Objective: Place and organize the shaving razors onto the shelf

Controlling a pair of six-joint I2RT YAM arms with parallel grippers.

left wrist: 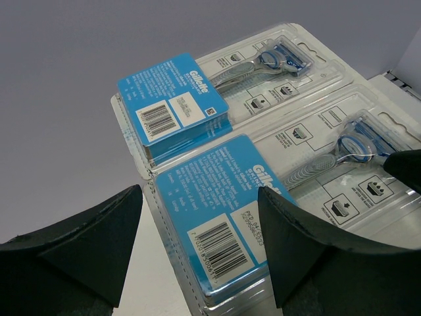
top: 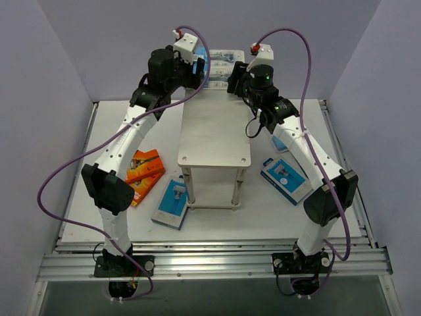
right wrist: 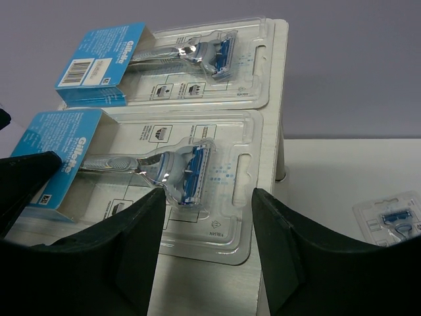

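Two clear blister razor packs with blue cards lie side by side on the far end of the shelf (top: 214, 141) top. In the left wrist view the near pack (left wrist: 217, 217) has its blue-card end between my open fingers, and the far pack (left wrist: 177, 105) lies beyond it. My left gripper (left wrist: 197, 243) is open and holds nothing. In the right wrist view the near pack (right wrist: 164, 178) and the far pack (right wrist: 164, 59) rest on the wood-grain top (right wrist: 210, 289). My right gripper (right wrist: 207, 243) is open, just short of the near pack's razor-head end. From above, my left gripper (top: 197, 69) and right gripper (top: 237, 76) flank the packs (top: 220, 66).
Orange razor boxes (top: 145, 171) lie on the table left of the shelf. A blue-and-white box (top: 172, 201) lies by the shelf's front left leg, another (top: 286, 178) to the right. A blister pack (right wrist: 391, 220) lies on the table at right. Purple walls close the back and sides.
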